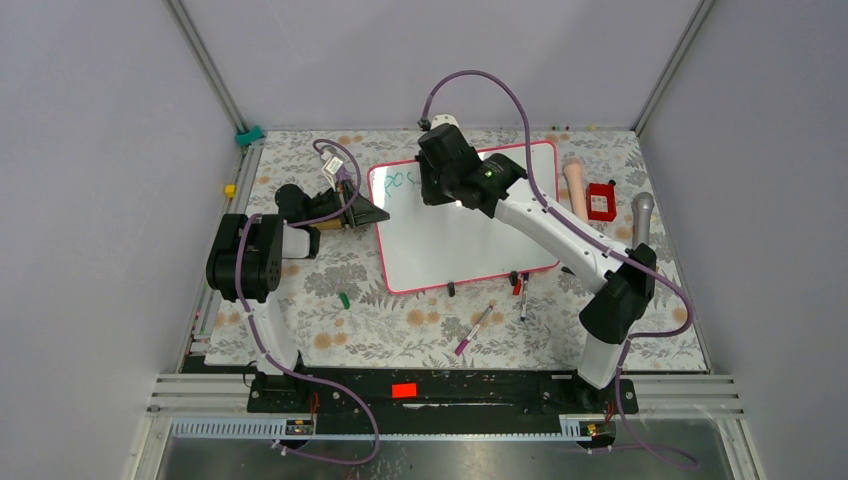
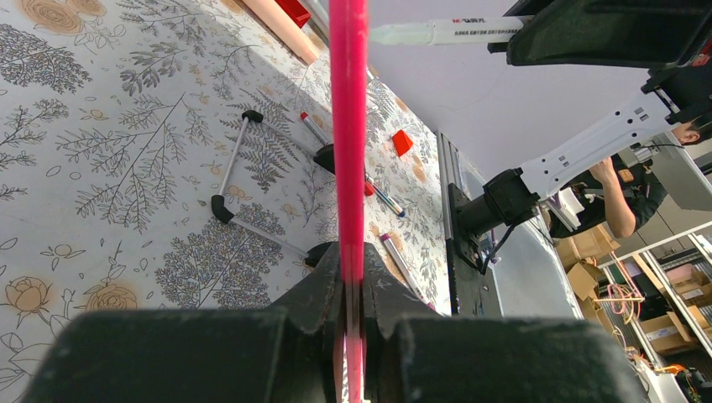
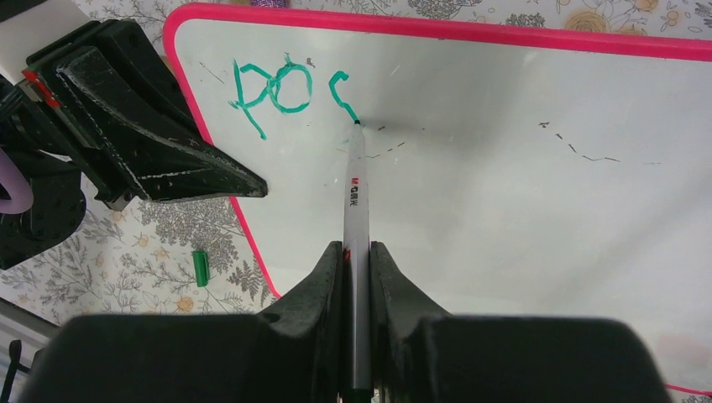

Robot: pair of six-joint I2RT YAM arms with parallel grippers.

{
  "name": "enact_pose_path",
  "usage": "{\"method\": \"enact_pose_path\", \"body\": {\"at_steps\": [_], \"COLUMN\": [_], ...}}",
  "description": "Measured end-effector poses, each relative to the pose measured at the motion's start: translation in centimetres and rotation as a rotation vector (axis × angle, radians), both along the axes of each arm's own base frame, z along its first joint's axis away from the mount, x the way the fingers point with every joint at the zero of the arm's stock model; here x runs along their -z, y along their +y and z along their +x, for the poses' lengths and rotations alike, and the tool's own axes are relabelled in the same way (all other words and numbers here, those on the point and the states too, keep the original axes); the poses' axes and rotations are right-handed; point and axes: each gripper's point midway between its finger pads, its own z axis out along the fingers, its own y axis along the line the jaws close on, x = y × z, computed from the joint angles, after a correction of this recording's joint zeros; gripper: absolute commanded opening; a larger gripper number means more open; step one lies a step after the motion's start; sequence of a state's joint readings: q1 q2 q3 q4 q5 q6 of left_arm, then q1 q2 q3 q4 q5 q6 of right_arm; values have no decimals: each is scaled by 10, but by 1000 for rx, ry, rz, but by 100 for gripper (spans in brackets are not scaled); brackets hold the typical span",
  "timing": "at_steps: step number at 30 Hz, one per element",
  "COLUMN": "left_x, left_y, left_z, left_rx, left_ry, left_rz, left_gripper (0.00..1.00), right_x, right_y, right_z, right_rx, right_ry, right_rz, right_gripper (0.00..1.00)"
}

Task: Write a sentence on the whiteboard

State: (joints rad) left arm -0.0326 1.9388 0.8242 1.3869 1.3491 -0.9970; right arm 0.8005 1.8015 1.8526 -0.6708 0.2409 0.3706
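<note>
While the right gripper (image 3: 357, 250) pinches a marker (image 3: 354, 189), tip on the whiteboard (image 1: 470, 240) at mid-table, and the left gripper (image 2: 351, 273) clamps its pink edge, only two green letters (image 3: 273, 88) and part of a third are written; most remains

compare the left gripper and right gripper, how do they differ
The left gripper is clamped on the pink frame of the whiteboard at its left edge; the right gripper is clamped on a marker. The left one sits beside the board, the right one above its face, marker tip by the green letters. Both are shut.
</note>
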Motion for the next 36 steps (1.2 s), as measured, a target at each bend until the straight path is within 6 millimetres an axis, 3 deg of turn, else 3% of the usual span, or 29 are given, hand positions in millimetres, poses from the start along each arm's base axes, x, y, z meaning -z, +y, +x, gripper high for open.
{"method": "enact_pose_path", "body": {"at_steps": [23,28,36], "left_x": [-1,-1,-1], "left_y": [-1,-1,-2], "left_z": [-1,-1,-1], "left_rx": [7,7,7], "left_ry": [-16,-16,-16], "left_rz": [1,1,0], "left_gripper": [0,0,0], "right_x": [4,5,-14], "right_y": [14,-1,-13], "right_z": [-10,-16,1], "right_rx": [-75,-57,-3], "right_ry": [22,4,-59], "right_rz": [71,81,109], "right_gripper": [0,0,0]}}
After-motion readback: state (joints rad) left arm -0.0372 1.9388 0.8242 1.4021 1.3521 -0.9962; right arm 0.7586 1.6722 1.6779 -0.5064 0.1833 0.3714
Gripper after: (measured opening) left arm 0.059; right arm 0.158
